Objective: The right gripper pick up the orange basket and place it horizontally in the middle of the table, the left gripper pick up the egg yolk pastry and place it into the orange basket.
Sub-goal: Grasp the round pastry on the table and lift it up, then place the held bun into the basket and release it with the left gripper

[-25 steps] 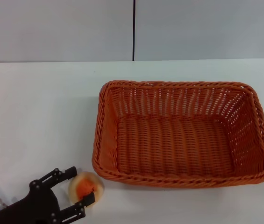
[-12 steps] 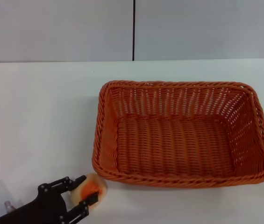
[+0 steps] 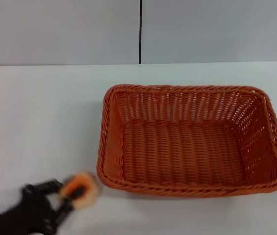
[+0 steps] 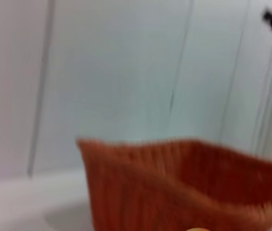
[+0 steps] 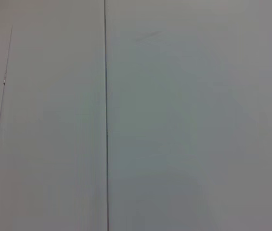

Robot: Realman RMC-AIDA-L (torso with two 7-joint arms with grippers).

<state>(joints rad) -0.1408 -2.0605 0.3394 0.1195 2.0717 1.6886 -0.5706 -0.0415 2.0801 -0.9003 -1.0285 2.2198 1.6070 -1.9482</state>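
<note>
**Pastry in the left tool, next to the basket**

The left tool [image 3: 72,196] is at the near left corner of the orange basket [image 3: 189,139]. It is closed on the egg yolk pastry [image 3: 81,190]. The tool and the pastry look smeared, so the fingers are hard to make out. Most of the arm is cut off at the edge of the head view. The pastry is just outside the basket, close to its rim. I cannot tell if it touches the white bench [image 3: 40,117] or is a little above it.

The basket sits flat on the bench, its long side going left to right. Nothing is in it.

The left wrist view shows the basket wall [image 4: 174,183] from the side, very blurry, with a pale wall behind it. A tiny bit of the pastry [image 4: 197,229] peeks in at the edge there.

The right wrist view shows only a plain pale wall with a thin dark line. The right tool is partly seen at the top right edge of the left wrist view.
</note>
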